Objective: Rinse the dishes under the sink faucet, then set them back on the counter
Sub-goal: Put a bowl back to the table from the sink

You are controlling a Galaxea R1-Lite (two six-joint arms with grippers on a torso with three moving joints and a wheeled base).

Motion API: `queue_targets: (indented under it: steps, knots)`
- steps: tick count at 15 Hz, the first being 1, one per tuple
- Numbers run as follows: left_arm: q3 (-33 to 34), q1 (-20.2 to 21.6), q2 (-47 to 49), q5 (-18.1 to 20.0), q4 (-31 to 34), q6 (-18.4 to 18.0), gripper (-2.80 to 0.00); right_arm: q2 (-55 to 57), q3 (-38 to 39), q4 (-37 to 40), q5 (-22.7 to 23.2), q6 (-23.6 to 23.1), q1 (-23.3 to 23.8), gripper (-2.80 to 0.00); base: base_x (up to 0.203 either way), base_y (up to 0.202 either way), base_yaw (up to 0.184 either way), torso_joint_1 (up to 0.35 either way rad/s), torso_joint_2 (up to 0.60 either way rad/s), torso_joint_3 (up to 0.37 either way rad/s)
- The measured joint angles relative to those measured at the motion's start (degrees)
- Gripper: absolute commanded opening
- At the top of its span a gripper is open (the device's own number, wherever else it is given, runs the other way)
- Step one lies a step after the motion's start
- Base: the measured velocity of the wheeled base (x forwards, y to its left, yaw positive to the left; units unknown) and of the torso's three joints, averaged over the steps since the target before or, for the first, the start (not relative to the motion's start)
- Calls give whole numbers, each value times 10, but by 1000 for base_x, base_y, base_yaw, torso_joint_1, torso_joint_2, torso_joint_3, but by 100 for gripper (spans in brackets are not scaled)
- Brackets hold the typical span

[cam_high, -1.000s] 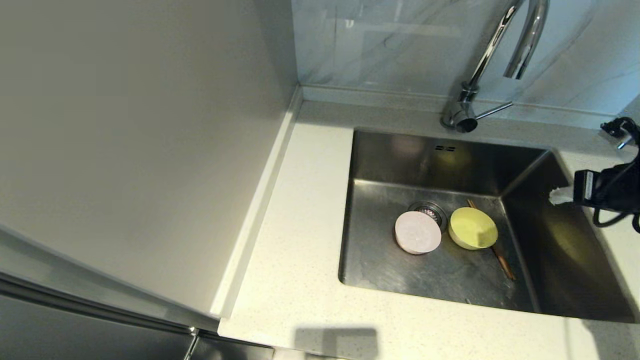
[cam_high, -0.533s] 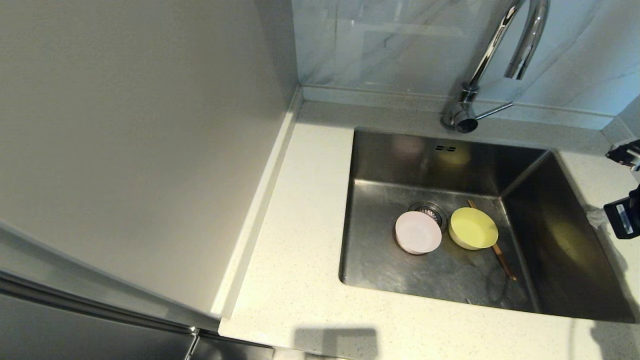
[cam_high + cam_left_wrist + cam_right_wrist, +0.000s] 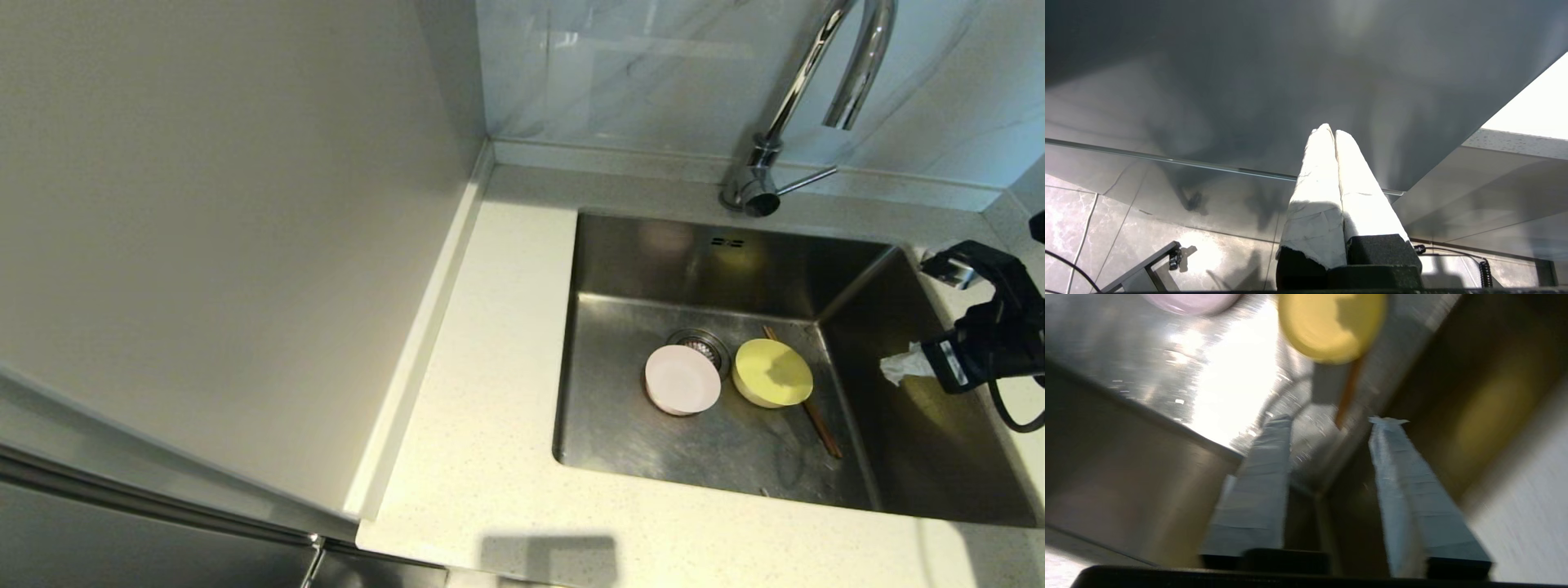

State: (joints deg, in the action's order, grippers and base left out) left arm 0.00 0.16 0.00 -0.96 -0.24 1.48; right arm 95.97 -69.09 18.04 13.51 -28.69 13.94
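Head view: right gripper (image 3: pixel 894 369), jaws apart and empty, at sink's (image 3: pixel 620 441) 3 o'clock rim, approaching yellow bowl (image 3: pixel 772 373) (centre floor, 3 o'clock of pink bowl (image 3: pixel 682 380)); next: descend, pinch rim; left gripper (image 3: pixel 1334 132) parked, closed.

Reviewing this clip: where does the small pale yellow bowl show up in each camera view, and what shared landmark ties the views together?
Head view: the small round pale yellow bowl lies on the steel sink floor, right of the pale pink bowl.
Left wrist view: not in it; only the shut left end effector and dark panels show.
Right wrist view: the bowl lies beyond the open right end effector.
Shared landmark: the thin brown wooden chopsticks beside it, in the head and right wrist views.
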Motion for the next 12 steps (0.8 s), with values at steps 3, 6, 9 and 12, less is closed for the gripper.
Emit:
queue_targets:
  steps: [3,6,9,12]
  knots:
    - [0,0,0,0,0,0,-280,33,-9,-20,28,-76,-11,0,0,0,0,0,0,0]
    - [0,0,0,0,0,0,-280,76,-5,-103,39,-143,-15,0,0,0,0,0,0,0]
    - [0,0,0,0,0,0,-280,126,-2,-173,40,-188,-15,0,0,0,0,0,0,0]
    - [0,0,0,0,0,0,-280,160,9,-185,37,-206,-20,0,0,0,0,0,0,0]
